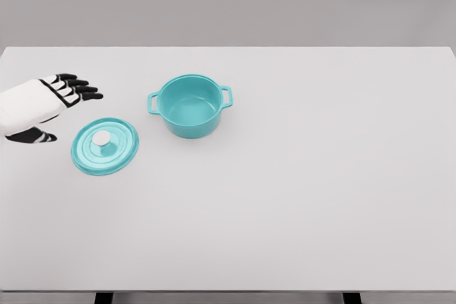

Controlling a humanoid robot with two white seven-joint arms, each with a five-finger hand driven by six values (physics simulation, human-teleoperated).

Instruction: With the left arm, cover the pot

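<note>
The pot [189,107] sits uncovered on the white table [299,190], upright, its round mouth facing up and its teal inside bare. It has 2 small loop handles, 1 on the side turned toward the left hand [44,105] and 1 on the far side. It stands well to the right of that hand, at about the same depth on the table as the fingertips.

The lid [105,147] lies flat on the table, right way up, with its pale round knob [102,138] on top. It is teal like the pot and rests just below and to the right of the hand, nearer the hand than the pot is. Lid and pot are apart, with a strip of bare table between them.

The left hand comes in from the left edge, white across the back with black fingers [84,90]. The fingers are stretched out and slightly fanned, pointing right toward the pot, and the thumb [32,136] juts out separately below the palm. The hand holds nothing and does not touch the lid. Whether it rests on the table or floats above it cannot be told.
</note>
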